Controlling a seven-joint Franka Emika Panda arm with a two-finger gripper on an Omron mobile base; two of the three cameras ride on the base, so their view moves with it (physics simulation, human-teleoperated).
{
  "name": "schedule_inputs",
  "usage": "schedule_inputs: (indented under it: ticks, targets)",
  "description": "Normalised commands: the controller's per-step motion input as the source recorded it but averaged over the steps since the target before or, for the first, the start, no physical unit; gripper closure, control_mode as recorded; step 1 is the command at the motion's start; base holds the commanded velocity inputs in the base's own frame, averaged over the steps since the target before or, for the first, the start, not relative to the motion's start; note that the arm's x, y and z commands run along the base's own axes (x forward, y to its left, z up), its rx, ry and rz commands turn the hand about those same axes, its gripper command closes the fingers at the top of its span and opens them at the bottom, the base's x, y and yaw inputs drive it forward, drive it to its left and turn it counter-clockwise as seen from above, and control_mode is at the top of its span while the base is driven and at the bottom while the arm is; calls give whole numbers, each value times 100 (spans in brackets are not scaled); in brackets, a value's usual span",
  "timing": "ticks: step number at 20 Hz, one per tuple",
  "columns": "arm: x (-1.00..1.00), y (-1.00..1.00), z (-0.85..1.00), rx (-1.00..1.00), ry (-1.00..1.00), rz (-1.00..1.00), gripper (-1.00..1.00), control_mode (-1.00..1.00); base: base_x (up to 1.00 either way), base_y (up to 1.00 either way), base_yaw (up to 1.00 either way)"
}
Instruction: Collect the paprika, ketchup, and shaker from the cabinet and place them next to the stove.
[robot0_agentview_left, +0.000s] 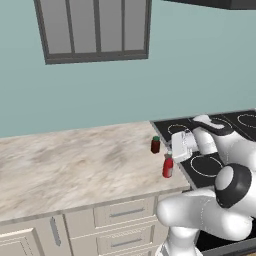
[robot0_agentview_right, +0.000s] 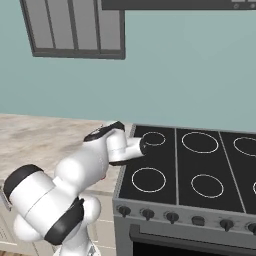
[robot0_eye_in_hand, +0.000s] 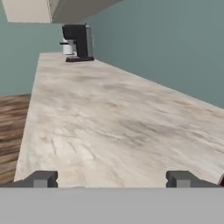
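Teal wall, grey-framed window (robot0_agentview_left: 95, 30) up high, and a long marbled countertop (robot0_agentview_left: 65, 170) running to the black stove (robot0_agentview_left: 240, 125) on the right. From the left base view, the paprika (robot0_agentview_left: 155, 145) stands upright on the counter just beside the stove's edge, dark cap on top. Nearer the front edge, the ketchup (robot0_agentview_left: 168, 166) stands upright too, white cap up; its label is too small to read. The white hand sits just right of both, over the cooktop's corner, touching neither as far as I can see.

Over to the right base view: the arm reaches low across the counter toward the stove's left edge, with ring burners and a row of dark knobs (robot0_agentview_right: 172, 217) in front.

Hand view now: the gripper (robot0_eye_in_hand: 111, 179) has its two dark fingertips spread wide apart, nothing between them, looking down the counter at a black coffee machine (robot0_eye_in_hand: 78, 41) at the far end.
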Motion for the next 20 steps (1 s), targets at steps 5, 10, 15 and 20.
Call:
schedule_inputs:
  ticks: [5, 10, 15, 20]
  targets:
    - [-1, 0, 57, 0, 0, 0, -100, -100, 0, 0, 0]
    - [-33, 6, 52, 0, 0, 0, -100, -100, 0, 0, 0]
    - [-63, 44, 34, 0, 1, 0, -100, -100, 0, 0, 0]
    - [-72, 87, 14, -1, 3, 0, -100, -100, 0, 0, 0]
